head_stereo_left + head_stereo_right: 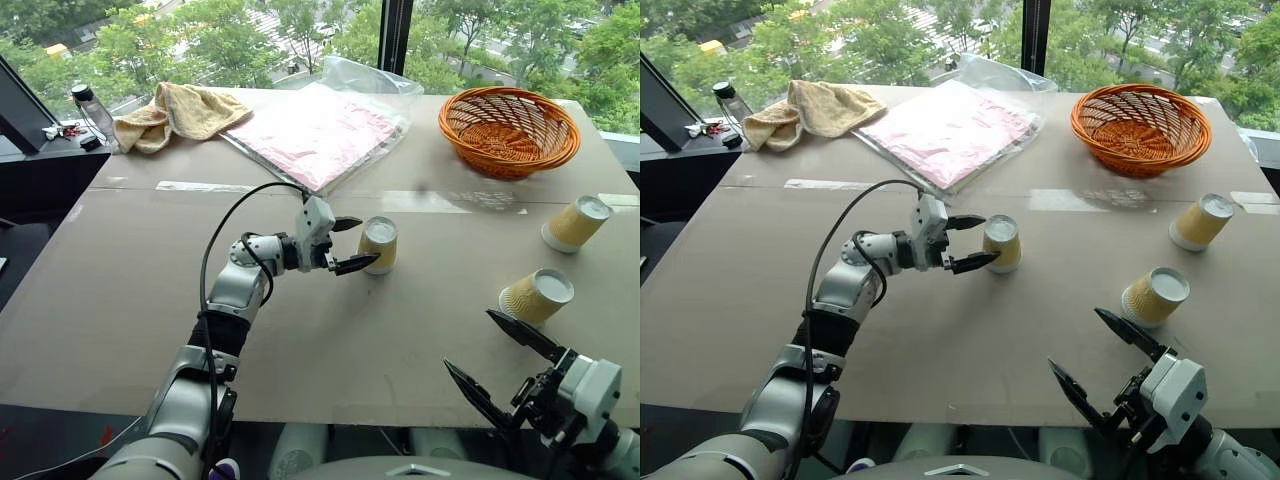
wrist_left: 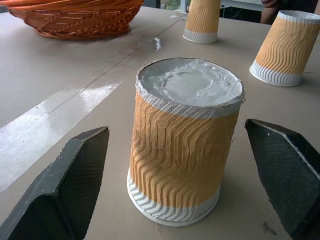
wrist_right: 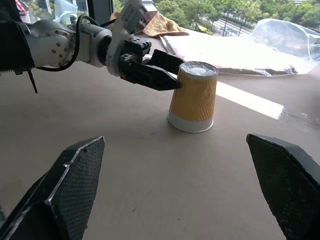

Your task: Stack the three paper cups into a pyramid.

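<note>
Three paper cups stand upside down on the tan table (image 1: 150, 300), apart from one another. The middle cup (image 1: 380, 245) sits between the fingers of my left gripper (image 1: 368, 241), which is open; in the left wrist view a gap shows between each finger (image 2: 75, 185) and the cup (image 2: 185, 145). The two other cups (image 1: 577, 223) (image 1: 537, 296) stand at the right. My right gripper (image 1: 470, 340) is open and holds nothing, near the front edge, just short of the nearer right cup. The right wrist view looks across at the middle cup (image 3: 192, 97).
An orange wicker basket (image 1: 509, 130) stands at the back right. A clear bag with pink content (image 1: 315, 130) lies at the back middle, a yellow towel (image 1: 175, 115) and a bottle (image 1: 92, 108) at the back left.
</note>
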`<state>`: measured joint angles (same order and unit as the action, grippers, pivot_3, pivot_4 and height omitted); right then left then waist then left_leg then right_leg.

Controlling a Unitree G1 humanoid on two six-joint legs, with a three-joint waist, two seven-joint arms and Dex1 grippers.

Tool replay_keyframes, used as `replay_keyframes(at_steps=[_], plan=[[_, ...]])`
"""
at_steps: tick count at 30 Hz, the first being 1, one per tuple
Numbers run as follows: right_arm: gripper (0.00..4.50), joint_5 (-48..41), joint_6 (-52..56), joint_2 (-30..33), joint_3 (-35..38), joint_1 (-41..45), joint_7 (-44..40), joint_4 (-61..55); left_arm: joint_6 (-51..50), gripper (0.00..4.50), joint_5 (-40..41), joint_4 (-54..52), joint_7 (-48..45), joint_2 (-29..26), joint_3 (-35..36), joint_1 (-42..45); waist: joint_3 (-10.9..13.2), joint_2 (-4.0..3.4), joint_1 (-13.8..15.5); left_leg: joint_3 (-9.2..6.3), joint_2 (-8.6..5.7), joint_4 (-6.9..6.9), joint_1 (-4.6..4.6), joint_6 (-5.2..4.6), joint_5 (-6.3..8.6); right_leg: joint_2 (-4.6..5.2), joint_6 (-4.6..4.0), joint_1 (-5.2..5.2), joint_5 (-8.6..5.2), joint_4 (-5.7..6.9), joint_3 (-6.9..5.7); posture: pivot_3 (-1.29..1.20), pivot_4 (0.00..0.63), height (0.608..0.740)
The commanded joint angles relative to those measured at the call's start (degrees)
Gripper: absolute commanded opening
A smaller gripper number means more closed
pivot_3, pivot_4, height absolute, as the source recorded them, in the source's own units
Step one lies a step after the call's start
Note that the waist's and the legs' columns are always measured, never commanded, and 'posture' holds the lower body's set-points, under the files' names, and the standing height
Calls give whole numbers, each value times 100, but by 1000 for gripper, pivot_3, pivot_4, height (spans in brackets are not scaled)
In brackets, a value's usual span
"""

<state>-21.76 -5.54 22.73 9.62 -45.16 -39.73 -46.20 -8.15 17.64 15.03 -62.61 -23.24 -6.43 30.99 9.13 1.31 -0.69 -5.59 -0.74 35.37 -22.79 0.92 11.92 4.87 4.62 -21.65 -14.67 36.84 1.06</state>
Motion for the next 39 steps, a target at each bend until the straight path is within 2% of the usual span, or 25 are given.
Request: replay_keyframes(at_steps=[1,5,10,15,20,23,25,26,31,34,37,39], plan=[[4500,151,-112,-277,554,-96,580,-115,-352,4463,541,-1058,-209,-431,455,-493,0,-2,-15,0,1,-2,0,0,0,0,-1,-1,0,0,0,0,150,740],[4500,315,402,-392,1140,284,1309,-33,-300,4463,1236,-1952,-723,-775,876,-1504,0,-8,-3,5,6,-6,3,1,0,3,-10,-3,0,-2,6,0,150,740],[4500,464,1381,-119,1287,1128,1787,340,-1296,4463,2151,-2705,-1384,-1338,892,-1984,0,-9,69,3,7,-2,4,0,0,5,-31,-1,-10,0,0,0,150,740],[4500,319,2404,17,1422,1899,2170,911,-1232,4463,2251,-3114,-1575,-1468,881,-2274,-2,-20,97,10,5,-3,4,0,0,5,-33,-1,-10,-1,4,0,150,740],[4500,70,2844,-9,1581,2194,2232,1131,-1348,4463,2396,-3382,-1525,-1534,957,-2483,8,-36,94,12,2,-10,0,-1,0,4,-32,-3,-11,-2,7,0,150,740],[3623,-38,2831,-7,1597,2236,2112,1178,-1427,4500,2514,-3466,-1462,-1559,1016,-2566,8,-36,92,12,3,-8,2,-1,-1,3,-32,-2,-11,-2,6,0,150,740],[2620,-77,2786,7,1577,2245,2051,1127,-1448,4500,2575,-3491,-1387,-1541,1069,-2601,8,-36,76,12,4,-7,4,-2,-1,2,-31,-1,-11,-1,6,0,150,740],[2450,-113,2765,31,1538,2265,1995,1040,-1408,4500,2582,-3489,-1300,-1493,1120,-2620,8,-36,68,12,4,-7,5,-2,-1,2,-31,-1,-11,-1,6,0,150,740],[2450,-447,3009,277,1008,2795,1627,679,-952,4500,2515,-3245,-794,-1022,1491,-2796,9,-39,-25,14,4,-7,4,-2,-1,2,-30,-1,-10,-1,9,0,150,740],[2450,-326,3175,383,585,3404,1653,877,-1185,4500,2703,-3135,-847,-1119,1631,-2884,10,-36,-61,20,13,-6,11,-2,-1,-8,-29,-2,-9,-1,14,0,150,740],[2450,-105,3373,345,-71,4477,1662,1585,-1167,4500,2763,-3131,-857,-1199,1893,-3115,11,-36,-56,16,16,-6,9,-2,-1,-13,-30,-2,-9,0,11,0,150,740],[2450,-10,3399,318,-344,4898,1596,1926,-1213,4500,2824,-3252,-748,-1216,2037,-3232,13,-38,-70,21,15,-6,10,-2,-1,-13,-30,-3,-9,0,15,0,150,740]])
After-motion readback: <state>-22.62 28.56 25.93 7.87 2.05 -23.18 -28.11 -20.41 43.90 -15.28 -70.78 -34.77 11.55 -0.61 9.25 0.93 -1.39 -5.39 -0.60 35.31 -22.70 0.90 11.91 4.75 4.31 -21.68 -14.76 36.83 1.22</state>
